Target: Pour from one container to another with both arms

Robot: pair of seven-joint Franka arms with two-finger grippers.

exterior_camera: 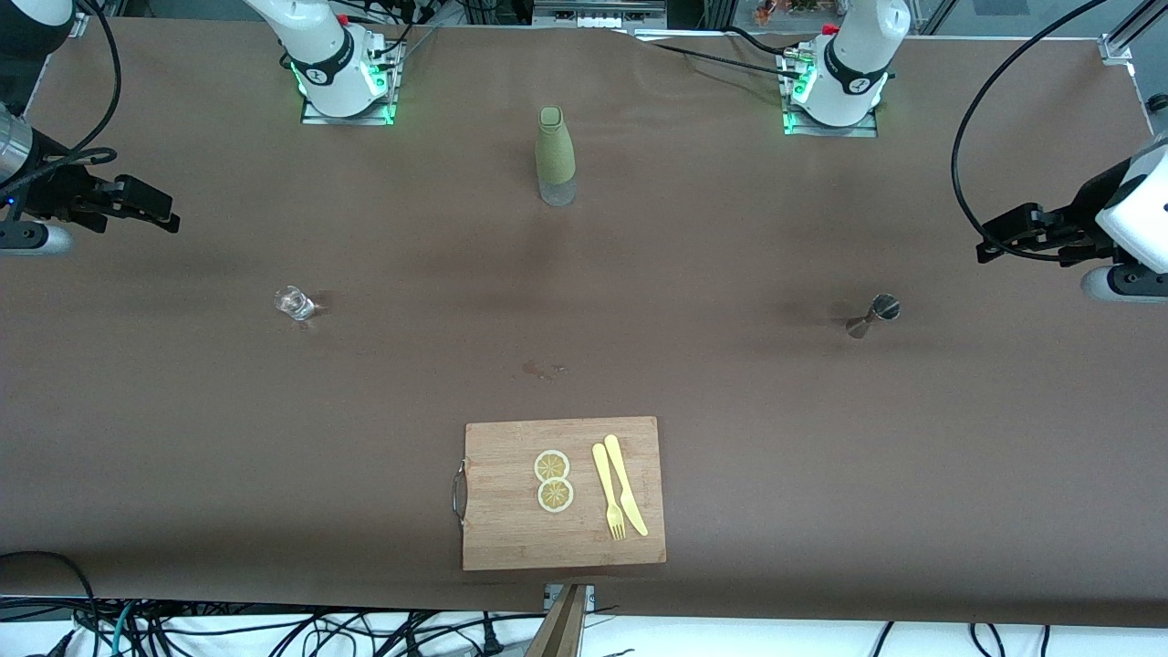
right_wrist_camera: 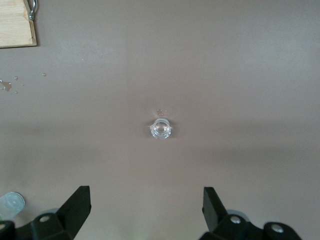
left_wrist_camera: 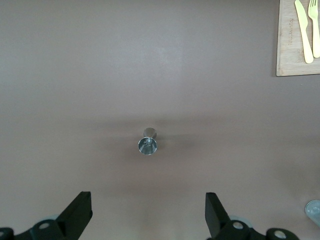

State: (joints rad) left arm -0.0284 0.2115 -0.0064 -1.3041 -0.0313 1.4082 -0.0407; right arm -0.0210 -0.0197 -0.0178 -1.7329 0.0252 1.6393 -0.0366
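Observation:
A small clear glass (exterior_camera: 294, 303) stands on the brown table toward the right arm's end; the right wrist view shows it from above (right_wrist_camera: 160, 129). A metal jigger (exterior_camera: 874, 316) stands toward the left arm's end, its open mouth showing in the left wrist view (left_wrist_camera: 147, 144). A green sleeved bottle (exterior_camera: 555, 157) stands upright midway between the two arm bases. My right gripper (exterior_camera: 146, 205) (right_wrist_camera: 145, 207) hangs open and empty over the table's right-arm end. My left gripper (exterior_camera: 1004, 239) (left_wrist_camera: 148, 210) hangs open and empty over the left-arm end. Neither gripper touches anything.
A wooden cutting board (exterior_camera: 511, 529) lies near the front edge, carrying two lemon slices (exterior_camera: 553, 480), a yellow knife (exterior_camera: 625, 484) and a yellow fork (exterior_camera: 608, 493). A few drops of liquid (exterior_camera: 543, 370) mark the cloth between the board and the bottle.

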